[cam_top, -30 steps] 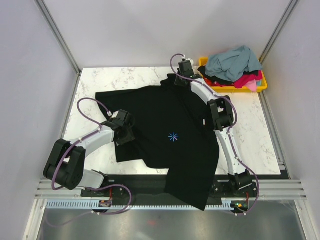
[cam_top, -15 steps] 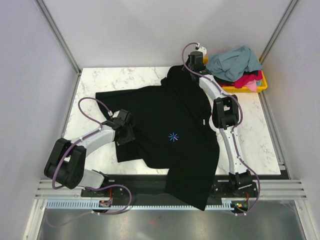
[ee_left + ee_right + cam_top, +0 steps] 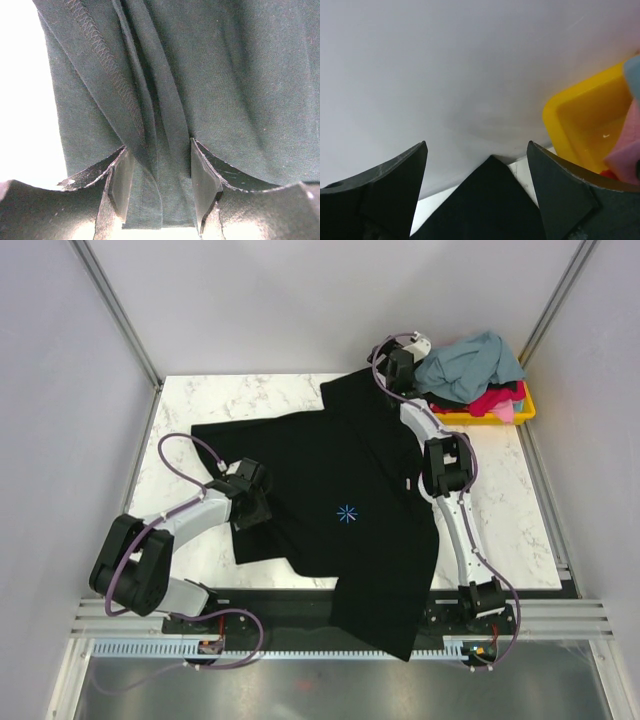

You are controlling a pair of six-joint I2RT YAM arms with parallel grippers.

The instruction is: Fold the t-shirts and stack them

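A large black t-shirt (image 3: 340,490) with a small light-blue starburst (image 3: 346,514) lies spread over the marble table, its lower part hanging past the near edge. My left gripper (image 3: 256,510) sits at the shirt's left side. In the left wrist view that gripper (image 3: 160,185) is half open around a bunch of folded black cloth (image 3: 150,125). My right gripper (image 3: 398,358) hovers at the far edge beside the bin. Seen from the right wrist, it (image 3: 476,150) is open and empty, with the shirt's far corner (image 3: 485,205) lying below it.
A yellow bin (image 3: 527,410) at the far right corner holds a grey-blue shirt (image 3: 468,365) on top of magenta-red cloth (image 3: 495,400); pink cloth (image 3: 625,155) shows in the right wrist view. White walls close in on three sides.
The right gripper has opened and let go of the shirt's far part, moving farther back and right toward the bin. That part now lies flatter. The left arm has not moved.
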